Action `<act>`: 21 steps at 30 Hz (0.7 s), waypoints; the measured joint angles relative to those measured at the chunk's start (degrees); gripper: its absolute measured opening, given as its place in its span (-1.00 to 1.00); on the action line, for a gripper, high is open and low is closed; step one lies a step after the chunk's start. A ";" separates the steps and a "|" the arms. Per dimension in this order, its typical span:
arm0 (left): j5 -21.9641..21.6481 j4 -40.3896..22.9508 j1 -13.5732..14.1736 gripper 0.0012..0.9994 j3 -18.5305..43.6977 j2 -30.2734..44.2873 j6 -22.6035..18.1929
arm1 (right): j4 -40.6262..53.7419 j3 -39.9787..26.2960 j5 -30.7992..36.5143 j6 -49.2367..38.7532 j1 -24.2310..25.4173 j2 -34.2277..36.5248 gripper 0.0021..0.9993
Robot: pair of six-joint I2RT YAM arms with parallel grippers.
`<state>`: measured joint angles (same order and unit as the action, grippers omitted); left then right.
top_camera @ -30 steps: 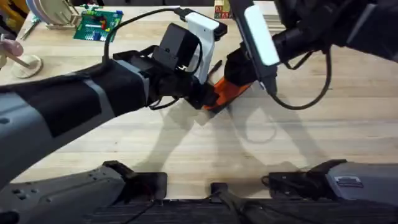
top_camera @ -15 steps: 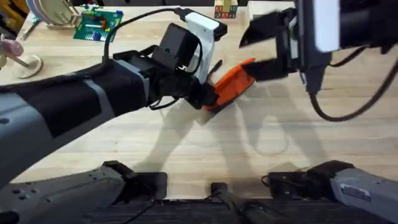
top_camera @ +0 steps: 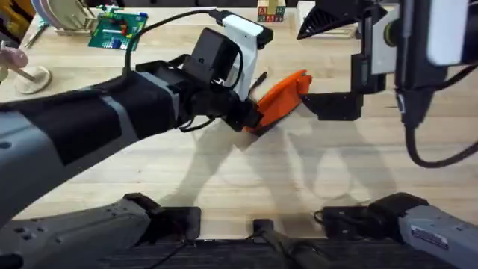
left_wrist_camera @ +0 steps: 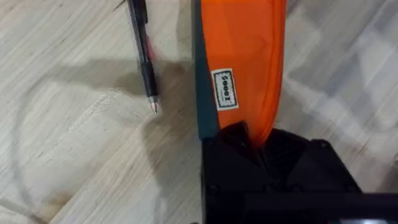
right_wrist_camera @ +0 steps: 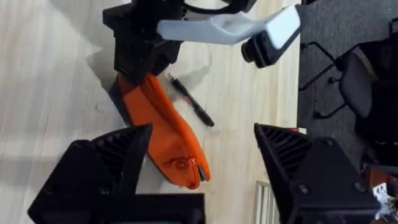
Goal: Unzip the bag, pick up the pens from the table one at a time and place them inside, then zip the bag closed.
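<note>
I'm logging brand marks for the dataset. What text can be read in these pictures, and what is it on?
White tag on the bag: dark print, seemingly a short word, too blurred to read for certain.
Green board at the table's far edge: markings too small to read.
Pen: no legible text.

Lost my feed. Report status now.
Left gripper clamped on orange pouch end. Right gripper open, above pouch. Black pen on table beside pouch. Nothing blocking.

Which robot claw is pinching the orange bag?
The left gripper is: it clamps the near end of the bag. The right gripper hangs wide open above the table, holding nothing.
</note>
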<state>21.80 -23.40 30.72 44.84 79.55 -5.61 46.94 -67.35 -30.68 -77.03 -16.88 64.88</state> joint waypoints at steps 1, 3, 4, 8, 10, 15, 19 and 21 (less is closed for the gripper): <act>0.00 0.00 0.00 -0.92 0.00 0.00 0.00 | 0.15 0.00 0.02 0.09 0.00 -0.35 1.00; 0.00 0.00 0.00 -0.92 0.00 0.00 0.00 | 0.69 0.00 0.02 0.19 0.00 -1.04 1.00; 0.00 0.00 0.00 -0.92 0.00 0.00 0.00 | 1.14 0.00 0.04 0.20 0.00 -1.40 1.00; 0.00 0.00 0.00 -0.92 0.00 0.00 0.00 | 3.06 0.00 0.81 0.81 0.00 -3.39 1.00; 0.00 0.00 0.00 -0.92 0.00 0.00 0.00 | 3.34 0.00 1.97 2.34 0.00 -4.54 1.00; 0.02 0.00 0.00 -0.92 0.00 0.00 0.00 | 3.76 0.00 6.06 9.57 0.00 -7.61 1.00; 0.00 0.00 0.00 -0.92 0.00 0.00 0.00 | 5.31 0.00 9.67 15.88 0.00 -9.84 1.00; 0.00 0.00 0.00 -0.92 0.00 0.00 0.00 | 5.53 0.00 11.27 19.00 0.00 -10.73 1.00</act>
<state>21.81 -23.40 30.72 44.84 79.55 -5.61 52.47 -67.35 -19.41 -58.03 -16.88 54.14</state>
